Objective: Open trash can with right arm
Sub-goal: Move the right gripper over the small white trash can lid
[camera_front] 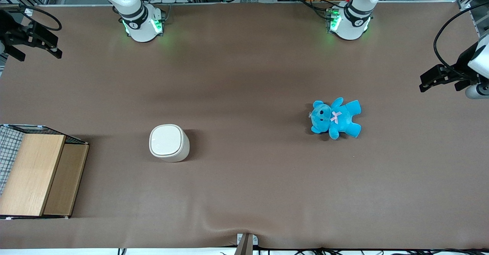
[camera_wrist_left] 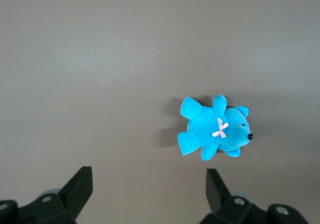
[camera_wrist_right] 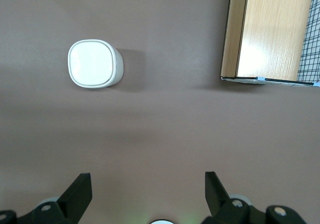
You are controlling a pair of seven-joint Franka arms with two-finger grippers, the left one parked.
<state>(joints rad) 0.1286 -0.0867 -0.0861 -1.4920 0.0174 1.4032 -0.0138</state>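
Front view: the smooth, rounded-square bin (camera_front: 169, 142), lid flat and shut, stands on the matte brown table (camera_front: 244, 194) between the wooden box (camera_front: 38, 175) and a plush blue teddy (camera_front: 335, 118); the gripper (camera_front: 28, 41) hangs high at the table's edge, well apart. Right wrist view: its fingers (camera_wrist_right: 80, 191) are spread wide over bare cloth, with the bin (camera_wrist_right: 94, 63) and box (camera_wrist_right: 270, 31) apart

Cream-white trash can (camera_front: 169, 142) stands upright on table, lid shut.

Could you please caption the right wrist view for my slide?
Open gripper hovering above the table, apart from the closed trash can and wooden box.
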